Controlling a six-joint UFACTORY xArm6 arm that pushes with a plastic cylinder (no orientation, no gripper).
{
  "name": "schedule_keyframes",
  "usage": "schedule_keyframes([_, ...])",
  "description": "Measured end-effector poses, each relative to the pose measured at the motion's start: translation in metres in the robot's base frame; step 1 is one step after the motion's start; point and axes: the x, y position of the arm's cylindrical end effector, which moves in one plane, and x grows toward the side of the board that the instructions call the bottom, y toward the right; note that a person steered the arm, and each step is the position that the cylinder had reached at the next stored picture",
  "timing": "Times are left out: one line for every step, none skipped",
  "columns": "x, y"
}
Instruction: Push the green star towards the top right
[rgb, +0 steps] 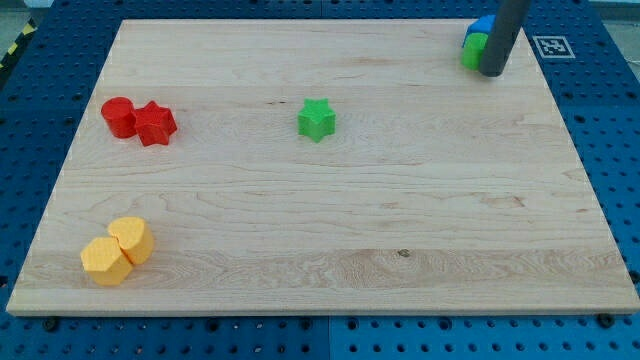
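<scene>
The green star (316, 120) lies on the wooden board (330, 220), a little above the middle and left of centre. My tip (492, 73) is at the view's top right, far to the right of the star and above it. The tip stands against a green block (471, 53) with a blue block (480, 30) behind it; the rod hides part of both.
A red cylinder (119, 116) and a red star (155, 124) touch each other at the left. Two yellow blocks (105, 261) (133, 238) sit together at the bottom left. The board lies on a blue perforated table (600, 120). A marker tag (553, 46) is at the top right.
</scene>
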Motion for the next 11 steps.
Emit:
schedule_keyframes([0.027,0.000])
schedule_keyframes([0.060,-0.026])
schedule_keyframes([0.029,-0.092])
schedule_keyframes([0.020,-0.185])
schedule_keyframes([0.020,-0.288])
schedule_keyframes([0.048,-0.344])
schedule_keyframes([0.073,-0.333])
schedule_keyframes([0.073,-0.288])
schedule_keyframes([0.089,-0.242])
schedule_keyframes([0.117,-0.223])
schedule_keyframes([0.140,-0.211])
